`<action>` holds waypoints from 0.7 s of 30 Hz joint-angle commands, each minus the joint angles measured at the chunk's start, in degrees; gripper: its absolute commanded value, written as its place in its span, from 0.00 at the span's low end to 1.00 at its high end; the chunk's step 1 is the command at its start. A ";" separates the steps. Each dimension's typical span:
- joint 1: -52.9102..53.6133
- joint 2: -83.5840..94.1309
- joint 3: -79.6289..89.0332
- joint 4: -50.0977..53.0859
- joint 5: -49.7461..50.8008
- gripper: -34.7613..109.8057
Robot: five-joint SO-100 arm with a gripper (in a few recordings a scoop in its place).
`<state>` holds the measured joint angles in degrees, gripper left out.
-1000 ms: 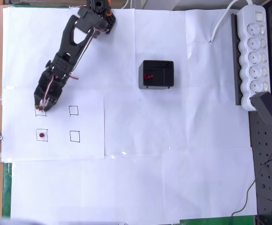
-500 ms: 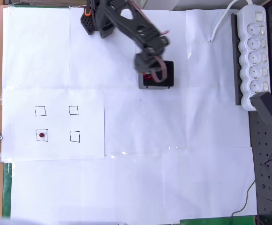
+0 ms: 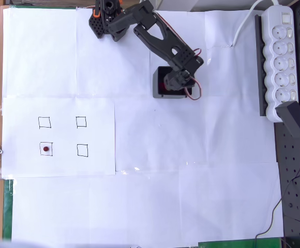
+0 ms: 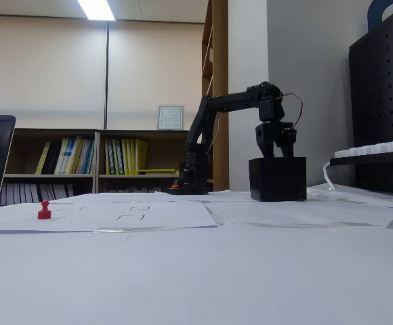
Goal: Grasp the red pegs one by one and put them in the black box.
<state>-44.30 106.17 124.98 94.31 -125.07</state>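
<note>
Jaws over black box, grip state unclear, one red peg far left on paper.

Arm over most of black box, its inside and jaws hidden

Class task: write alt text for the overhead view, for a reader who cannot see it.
A black robot arm reaches over a black box, its gripper above the opening. One red peg sits in the lower-left of four drawn squares on white paper.
</note>
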 commanded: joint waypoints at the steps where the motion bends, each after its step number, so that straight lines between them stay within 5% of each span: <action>1: -0.18 -10.20 26.19 8.96 -1.76 0.40; 4: 7.73 -22.15 19.78 8.88 2.81 0.39; 7: 24.79 -35.33 -9.32 1.05 12.74 0.39; 10: 48.60 -43.68 -45.26 -24.43 28.48 0.39; 14: 67.41 -43.59 -75.06 -63.19 42.45 0.39; 17: 73.48 -31.90 -79.63 -83.14 44.21 0.36; 21: 75.15 -17.14 -74.27 -96.24 39.11 0.36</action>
<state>28.92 81.12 45.09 9.58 -83.76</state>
